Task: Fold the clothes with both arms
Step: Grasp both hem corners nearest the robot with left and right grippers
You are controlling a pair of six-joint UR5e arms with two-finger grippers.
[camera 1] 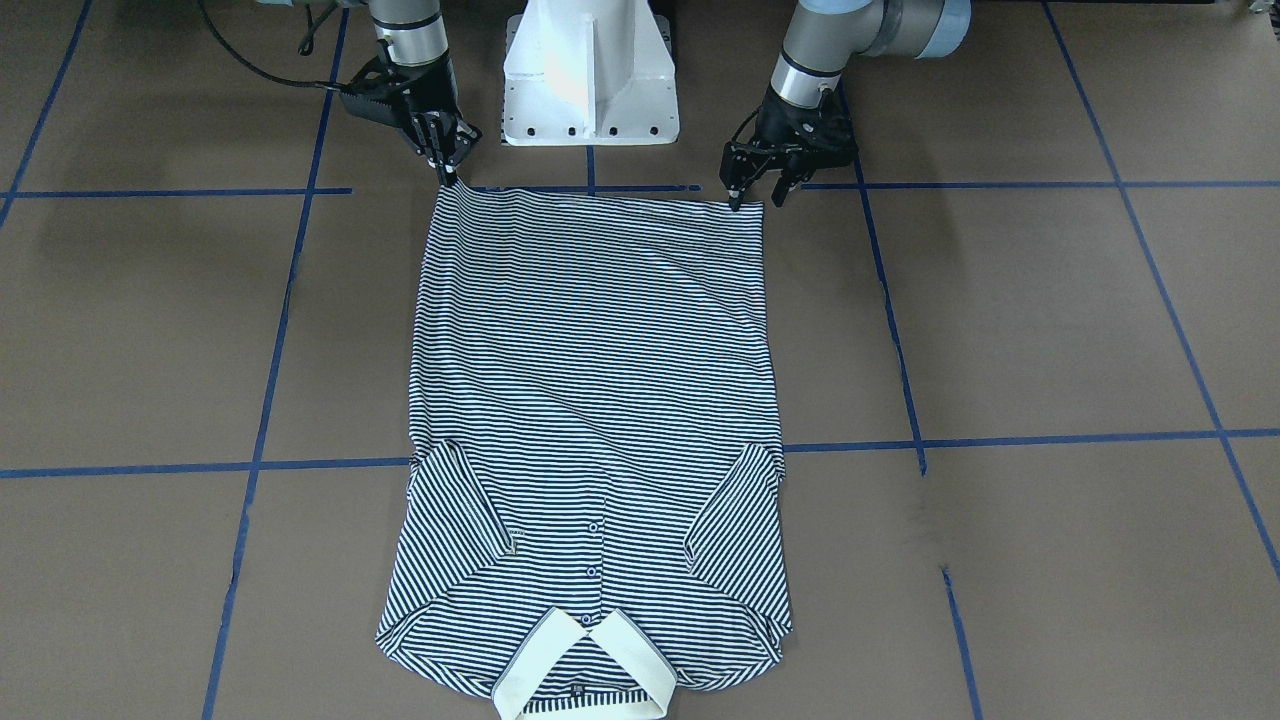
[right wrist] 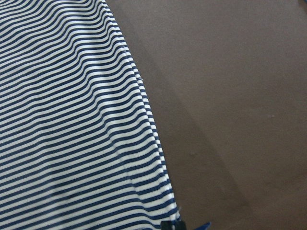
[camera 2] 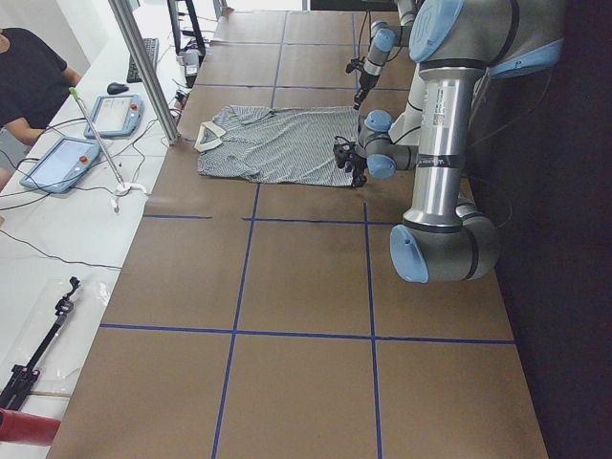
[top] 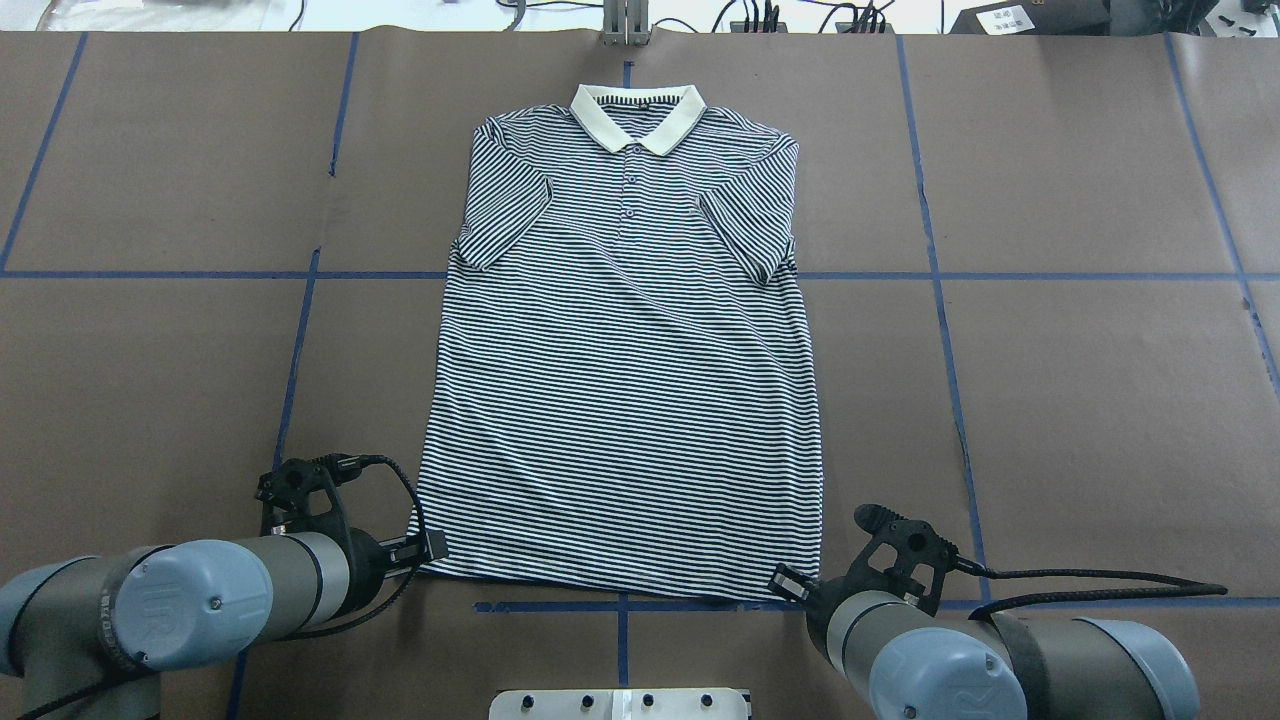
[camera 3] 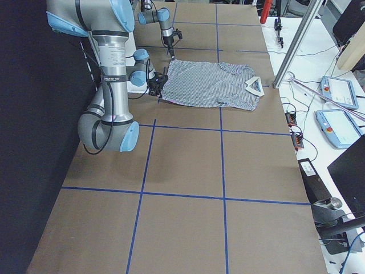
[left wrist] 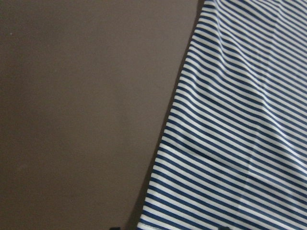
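Nearest the robot, the right tool (camera 1: 446, 170) has its fingers together, clamped on one hem corner of the shirt (top: 620, 400); the left tool (camera 1: 757, 192) stands with fingers apart, one tip touching the other hem corner; the shirt lies flat and face up in the middle of the brown worktop (top: 1080, 400), hem toward the robot; both sleeves (top: 500, 215) are folded in over the chest; farthest off, the cream collar (top: 640, 115) lies near the worktop's far edge.
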